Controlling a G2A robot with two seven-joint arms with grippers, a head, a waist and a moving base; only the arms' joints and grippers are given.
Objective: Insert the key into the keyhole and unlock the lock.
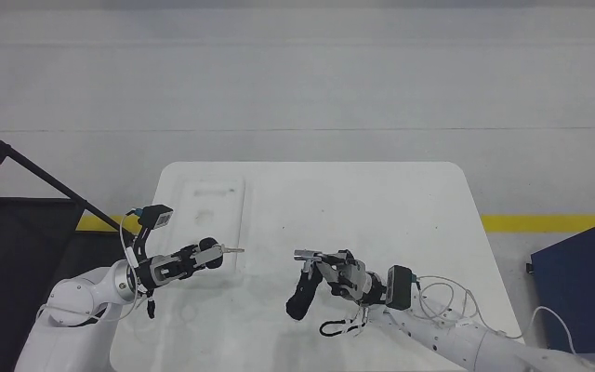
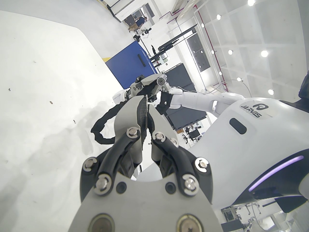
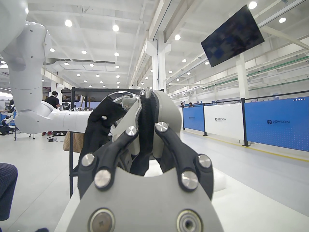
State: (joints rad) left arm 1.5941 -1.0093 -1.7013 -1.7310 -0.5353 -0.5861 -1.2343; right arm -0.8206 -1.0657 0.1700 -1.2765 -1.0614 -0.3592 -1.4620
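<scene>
Left wrist view: key (image 2: 146,106) edge-on, mostly hidden

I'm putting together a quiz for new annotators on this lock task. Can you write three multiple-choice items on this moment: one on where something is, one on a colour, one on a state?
1. Where is the key?
A. In the left gripper, apart from the lock
B. Lying loose beside the lock
C. Pushed into the lock

2. What colour is the lock's cable?
A. Red
B. Black
C. Yellow

3. How is the right gripper?
A. Open, holding nothing
B. Shut on the lock
C. Open around the lock

Answers:
1 A: in the top view the key juts from the shut left gripper, with a gap to the lock.
2 B: the cable loop looks black in the left wrist view.
3 B: the right wrist view shows it closed on the lock's black part.
</scene>
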